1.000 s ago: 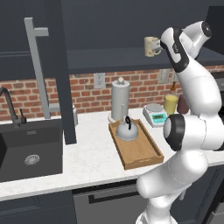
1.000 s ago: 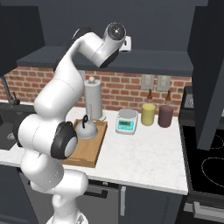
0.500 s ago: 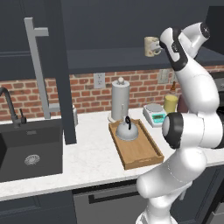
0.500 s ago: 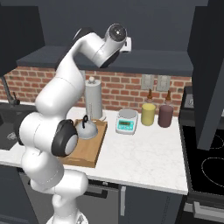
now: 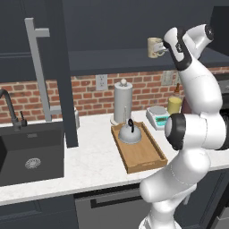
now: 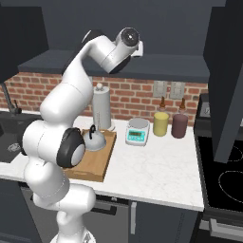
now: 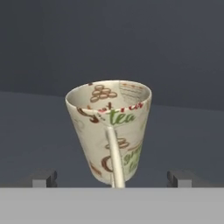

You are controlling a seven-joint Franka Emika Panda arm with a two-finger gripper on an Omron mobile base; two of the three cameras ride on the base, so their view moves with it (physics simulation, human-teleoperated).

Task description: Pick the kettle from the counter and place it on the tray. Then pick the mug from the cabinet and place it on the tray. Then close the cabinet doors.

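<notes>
Only my arm has shifted slightly since a second ago as I hold it high at the cabinet [image 5: 107,27], fingers [image 7: 43,178] spread wide around the cream printed mug [image 7: 109,131] on its shelf, handle facing me, where a careless closing could tip it.

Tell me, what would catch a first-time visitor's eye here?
Probably the big white arm reaching up into the open dark cabinet, its open gripper right in front of a cream mug printed with "tea", handle towards the hand. Below, on the white counter, a small silver kettle already sits at the far end of a wooden tray, just in front of a tall steel paper-towel cylinder.
</notes>
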